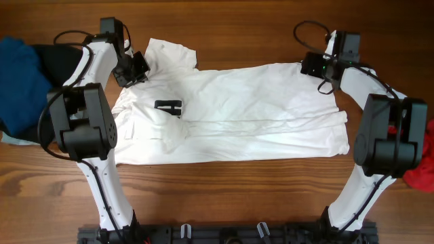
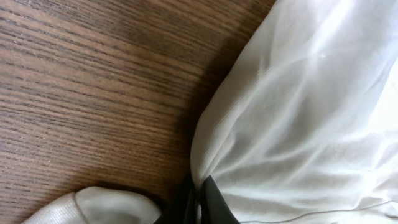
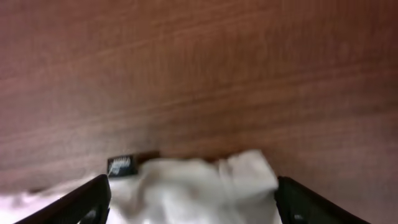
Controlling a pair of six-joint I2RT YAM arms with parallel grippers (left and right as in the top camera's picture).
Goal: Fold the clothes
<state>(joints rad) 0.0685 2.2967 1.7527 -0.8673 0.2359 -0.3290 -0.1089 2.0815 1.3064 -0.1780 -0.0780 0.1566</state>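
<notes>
Your left arm (image 1: 91,71) is reaching to the 10 o'clock side of the white T-shirt (image 1: 258,115), and the left fingers (image 2: 211,205) are pressing together on a pinched fold of its edge near the sleeve. Your right arm (image 1: 380,95) is stretching to the shirt's 2 o'clock corner. There the right fingers (image 3: 87,199) are standing apart, with the bunched white corner lying between them.

A small dark tag (image 3: 121,165) is showing beside that corner, its print too blurred to read. Black lettering (image 1: 168,106) is peeking from a fold toward 9 o'clock, but it is unreadable.

The shirt is lying flat across the middle of the brown wood-grain surface (image 1: 224,196). A red garment (image 1: 422,175) is sitting at the 4 o'clock edge, with a blue cloth (image 1: 17,85) and a black cloth (image 1: 57,59) around 9 to 10 o'clock.
</notes>
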